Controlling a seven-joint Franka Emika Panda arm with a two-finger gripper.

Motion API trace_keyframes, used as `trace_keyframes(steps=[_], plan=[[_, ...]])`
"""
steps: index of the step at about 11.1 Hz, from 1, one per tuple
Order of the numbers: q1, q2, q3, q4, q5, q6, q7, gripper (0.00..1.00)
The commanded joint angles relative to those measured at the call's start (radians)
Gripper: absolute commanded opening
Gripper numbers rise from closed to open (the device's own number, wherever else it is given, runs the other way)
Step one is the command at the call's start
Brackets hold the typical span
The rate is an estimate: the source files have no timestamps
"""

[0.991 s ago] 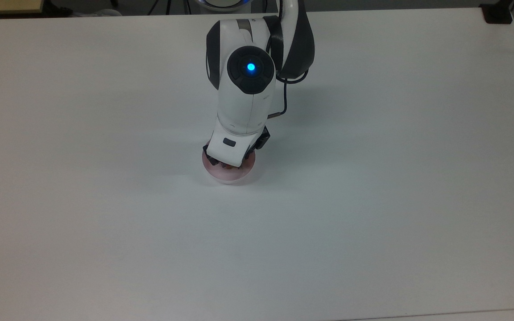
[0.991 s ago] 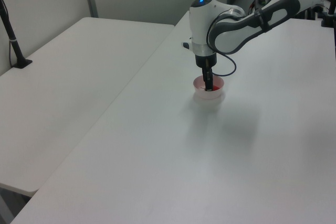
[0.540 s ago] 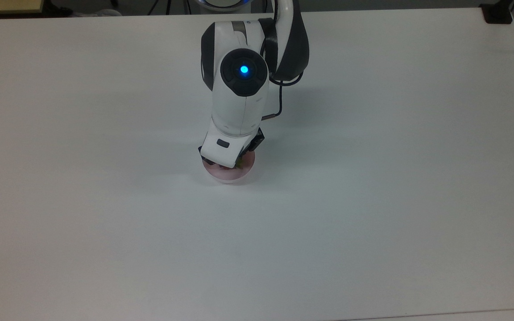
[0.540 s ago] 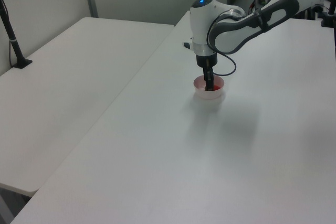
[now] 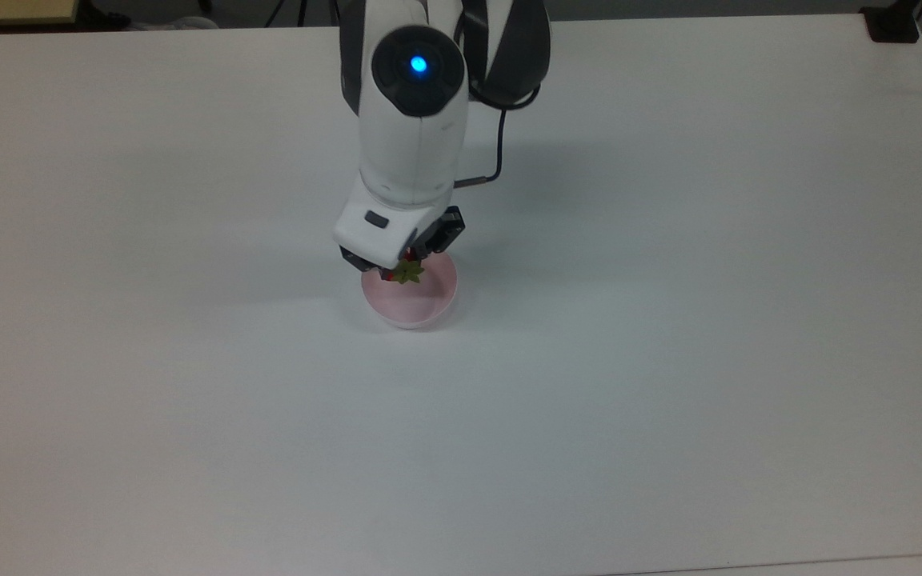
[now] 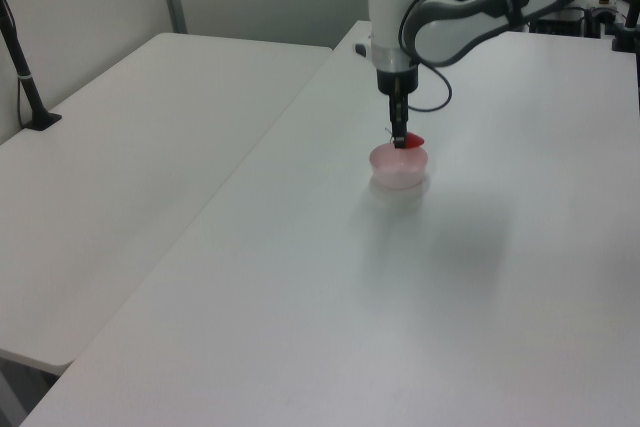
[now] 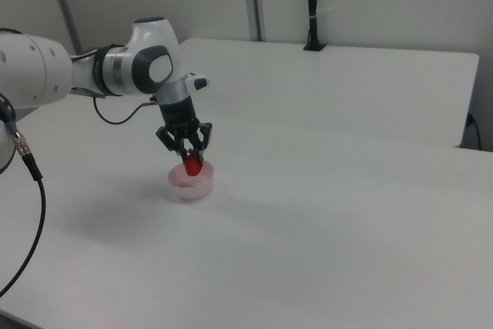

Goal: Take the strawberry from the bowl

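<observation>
The pale pink bowl (image 5: 411, 298) (image 6: 399, 167) (image 7: 189, 182) stands on the white table. Just above its rim hangs the red strawberry (image 7: 192, 166) (image 6: 408, 142), its green leafy cap (image 5: 408, 272) showing in the top view. My gripper (image 7: 192, 161) (image 5: 403, 270) (image 6: 400, 140) points straight down and is shut on the strawberry, which is lifted clear of the bowl's bottom. The arm's white wrist hides most of the fingers in the top view.
The white table (image 5: 669, 360) stretches wide around the bowl. A second white table (image 6: 130, 137) (image 7: 347, 82) stands beside it across a narrow gap. A black post (image 6: 22, 77) (image 7: 312, 5) rises from that second table. A black cable (image 5: 498, 152) loops off the wrist.
The gripper has risen out of the bowl with the strawberry in it. The arm's wrist has moved up and toward the top view's upper left; the bowl's inside now shows.
</observation>
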State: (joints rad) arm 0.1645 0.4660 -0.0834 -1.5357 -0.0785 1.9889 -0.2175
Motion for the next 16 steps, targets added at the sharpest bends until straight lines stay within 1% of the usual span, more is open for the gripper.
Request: trace_keyframes(steps=[1, 2, 3, 4, 5, 6, 7, 8, 9, 10, 12, 14, 15, 16], plan=[[-0.045, -0.058, -0.016, -0.012, 0.003, -0.044, 0.009, 0.37], [-0.078, -0.056, -0.016, -0.012, -0.006, -0.039, 0.003, 0.37], [-0.117, -0.049, -0.016, -0.012, -0.01, -0.03, 0.0, 0.4], [-0.163, -0.027, -0.016, -0.012, -0.033, -0.027, -0.003, 0.4], [-0.21, -0.003, -0.016, -0.012, -0.076, 0.014, -0.009, 0.4], [-0.252, 0.019, -0.015, -0.014, -0.101, 0.078, -0.008, 0.41], [-0.279, 0.035, -0.016, -0.015, -0.119, 0.109, -0.008, 0.43], [-0.299, 0.051, -0.015, -0.015, -0.147, 0.113, -0.008, 0.52], [-0.301, 0.048, -0.015, -0.015, -0.153, 0.111, -0.006, 0.62], [-0.298, 0.036, -0.016, -0.015, -0.152, 0.1, 0.003, 0.83], [-0.295, -0.007, -0.015, -0.015, -0.149, 0.07, 0.004, 1.0], [-0.286, -0.07, -0.001, -0.014, -0.136, 0.015, 0.036, 1.0], [-0.249, -0.122, 0.007, -0.014, -0.136, -0.031, 0.158, 1.0], [-0.212, -0.165, 0.008, -0.017, -0.136, -0.074, 0.252, 1.0]])
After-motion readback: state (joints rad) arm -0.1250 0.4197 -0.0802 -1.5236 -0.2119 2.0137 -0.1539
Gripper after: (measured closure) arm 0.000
